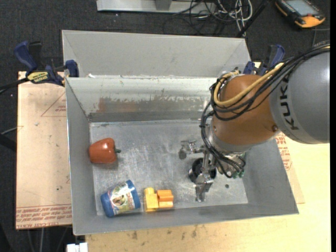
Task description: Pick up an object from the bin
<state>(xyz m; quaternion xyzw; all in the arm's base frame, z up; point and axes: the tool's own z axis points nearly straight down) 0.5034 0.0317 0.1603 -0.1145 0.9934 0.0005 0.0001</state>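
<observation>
Dark workshop floor (79, 9) beyond the far wall, crossed by a tangle of cables (236, 4). Up there too, a pale metal stand (157, 1) lying flat, and an orange-and-black handset (300, 10) off in the far corner. In front, a grey metal bin (79, 140) with sloping walls, the far wall smeared and dull. Bin floor scuffed and scratched to a cloudy sheen, most worn around the middle.

Reaching in from the right of the view, the grey arm (310, 104), its wrist wrapped in an orange cover (244, 114) looped with yellow and black leads (226, 96). Below that, the pincer (201, 192), pointing down, low over a bare scratched patch of the bin floor toward the near wall. No telling from this angle whether open or shut; nothing to be seen in its grip.

Nearest to the pincer, off to its left in the view and apart from it: yellow and orange blocks (158, 199), joined together, flat on the floor. Just beyond those, farther from the pincer, touching or almost touching them: a blue can (121, 198) on its side, picture label upward. Farthest from the pincer, well apart, leftward and toward the far wall: a red toy pepper (103, 151), dark stem pointing back toward the pincer.
</observation>
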